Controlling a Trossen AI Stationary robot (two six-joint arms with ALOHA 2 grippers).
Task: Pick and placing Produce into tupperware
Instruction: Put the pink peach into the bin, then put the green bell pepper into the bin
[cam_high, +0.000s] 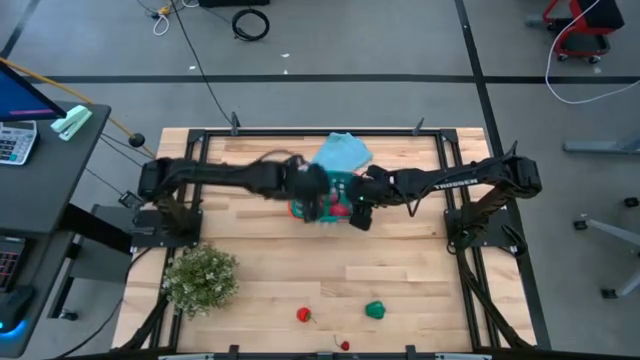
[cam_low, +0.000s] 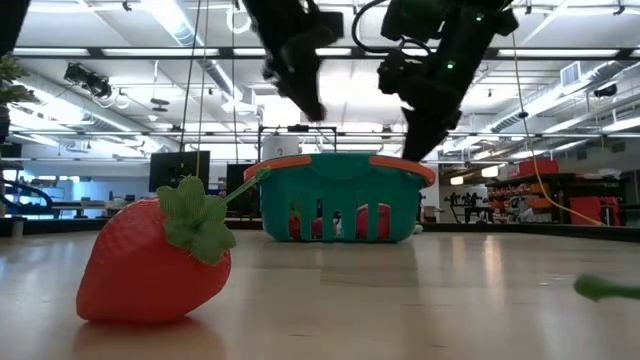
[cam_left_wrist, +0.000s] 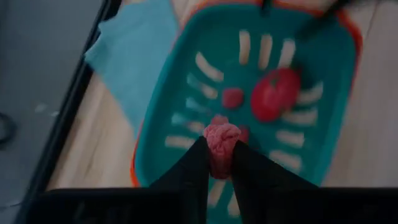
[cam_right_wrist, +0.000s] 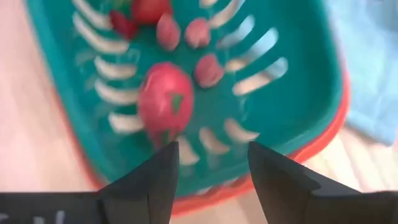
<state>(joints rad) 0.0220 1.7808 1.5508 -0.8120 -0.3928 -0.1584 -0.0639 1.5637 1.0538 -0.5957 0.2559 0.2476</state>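
While arms hide tupperware (cam_high: 345, 192) overhead, left gripper (cam_left_wrist: 219, 148) pinches pink Produce piece (cam_left_wrist: 221, 140); right gripper (cam_right_wrist: 211, 163) open, empty.

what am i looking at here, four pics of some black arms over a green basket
Two robot arms work at a wooden table. One camera looks down from above, one sits at tabletop level, and one rides on each wrist.

Both arms meet over the teal basket, which already holds several red toy pieces. The left gripper is shut on a small pink-red piece above the basket. The right gripper is open and empty over it.

On the table: a light-blue cloth, a potted plant, a strawberry, another red piece and a green piece.
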